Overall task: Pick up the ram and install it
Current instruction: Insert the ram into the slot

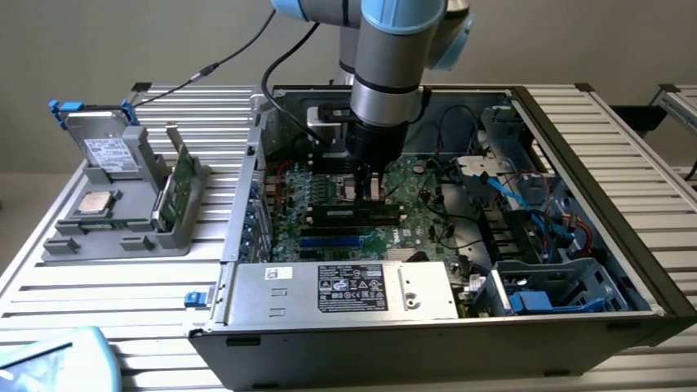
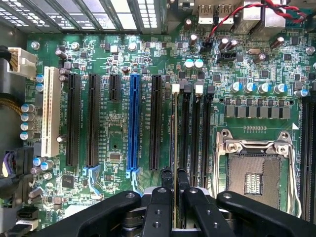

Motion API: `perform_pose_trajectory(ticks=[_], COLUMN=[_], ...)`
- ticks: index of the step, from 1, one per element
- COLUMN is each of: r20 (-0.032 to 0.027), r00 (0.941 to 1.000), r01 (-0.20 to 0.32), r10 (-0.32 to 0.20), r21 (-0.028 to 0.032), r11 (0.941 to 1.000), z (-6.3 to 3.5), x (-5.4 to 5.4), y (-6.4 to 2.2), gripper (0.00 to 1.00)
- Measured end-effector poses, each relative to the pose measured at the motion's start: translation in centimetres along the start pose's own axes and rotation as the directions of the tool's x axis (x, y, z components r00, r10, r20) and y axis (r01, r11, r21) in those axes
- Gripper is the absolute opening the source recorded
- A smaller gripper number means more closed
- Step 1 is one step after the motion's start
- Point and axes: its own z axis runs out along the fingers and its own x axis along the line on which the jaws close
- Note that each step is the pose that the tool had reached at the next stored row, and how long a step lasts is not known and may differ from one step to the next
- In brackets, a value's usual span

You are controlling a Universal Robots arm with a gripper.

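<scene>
Where the arm stands, exterior view: gripper [image 1: 368, 194] down inside the open case [image 1: 610, 204], at the centre of the frame, over the board [image 1: 425, 192].
Ram, exterior view: dark bar [image 1: 351, 214] directly under the fingertips, lying along the memory slots; its top edge looks to be in the grip.
Tray [image 1: 65, 245]: at the exterior view's left, outside the case, holding a silver chip [image 1: 96, 202] and a green card [image 1: 179, 186].
Gripper, wrist view: fingers [image 2: 167, 180] drawn close together, pinching the ram [image 2: 174, 143], which is seen edge-on as a thin pale line between them.
Ram's place, wrist view: it runs along a memory slot just beside the last black card slot [image 2: 156, 123], between that and the open socket [image 2: 254, 173].
Done: by my judgement the pick-up, the carry to the board and the lining-up with the slot.
Left: I cannot tell whether the ram is pressed home; the grip has not let go.
</scene>
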Motion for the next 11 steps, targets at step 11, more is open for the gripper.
perform_pose_trajectory(ticks=[11], r20=[-0.0042], r00=[1.0], r01=[0.0], r10=[0.0], r21=[0.0], r11=[1.0], z=[0.01], x=[-0.01], y=[-0.01], gripper=[0.15])
